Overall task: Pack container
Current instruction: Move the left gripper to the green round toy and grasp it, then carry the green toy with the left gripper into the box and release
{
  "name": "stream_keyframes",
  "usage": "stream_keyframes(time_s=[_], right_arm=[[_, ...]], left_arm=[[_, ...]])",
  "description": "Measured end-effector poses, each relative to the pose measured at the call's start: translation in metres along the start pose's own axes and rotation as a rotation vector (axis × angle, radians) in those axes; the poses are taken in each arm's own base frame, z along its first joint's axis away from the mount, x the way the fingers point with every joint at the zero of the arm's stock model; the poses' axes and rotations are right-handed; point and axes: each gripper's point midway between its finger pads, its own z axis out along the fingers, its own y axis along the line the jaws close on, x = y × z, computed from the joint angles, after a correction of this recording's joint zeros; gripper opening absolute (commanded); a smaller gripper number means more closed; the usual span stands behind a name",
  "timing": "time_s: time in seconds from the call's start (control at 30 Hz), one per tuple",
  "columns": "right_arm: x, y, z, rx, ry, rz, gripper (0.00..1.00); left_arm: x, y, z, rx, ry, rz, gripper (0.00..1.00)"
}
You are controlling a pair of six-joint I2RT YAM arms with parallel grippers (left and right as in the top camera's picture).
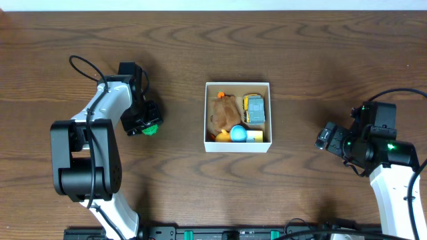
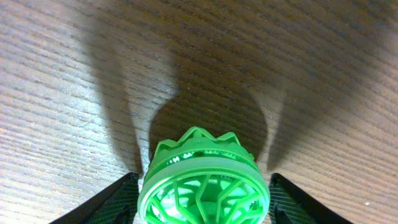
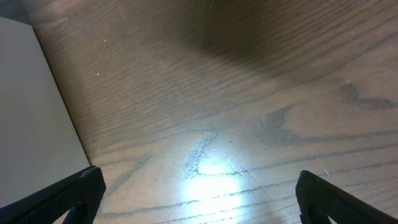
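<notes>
The container (image 1: 237, 85) is a white-walled square box at the table's middle. It holds a brown plush toy (image 1: 225, 111), a grey and yellow toy truck (image 1: 254, 109), a blue ball (image 1: 238, 133) and small orange and yellow pieces. My left gripper (image 1: 148, 123) is well left of the box and closing on a round green toy (image 1: 152, 129). In the left wrist view the green toy (image 2: 202, 186) fills the gap between my fingers (image 2: 202, 193) above the wood. My right gripper (image 1: 325, 139) is open and empty, right of the box, fingers wide over bare wood (image 3: 199, 186).
The container's white outer wall (image 3: 31, 112) shows at the left edge of the right wrist view. The dark wooden table (image 1: 320, 53) stretches around the box. Black arm bases and cables lie along the front edge (image 1: 220, 233).
</notes>
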Motion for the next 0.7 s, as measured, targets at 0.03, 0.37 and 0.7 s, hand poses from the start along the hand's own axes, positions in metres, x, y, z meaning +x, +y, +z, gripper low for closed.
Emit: stream_keyframes(time_s=[0.03, 0.37, 0.7], right_arm=[[0.0, 0.0, 0.0, 0.0, 0.0, 0.0, 0.99], [0.0, 0.0, 0.0, 0.0, 0.0, 0.0, 0.99], [0.0, 0.0, 0.0, 0.0, 0.0, 0.0, 0.99]], left_arm=[[0.0, 0.0, 0.0, 0.0, 0.0, 0.001, 0.64], [0.0001, 0.0, 0.0, 0.0, 0.0, 0.0, 0.54], [0.0003, 0.0001, 0.0, -0.001, 0.001, 0.0, 0.41]])
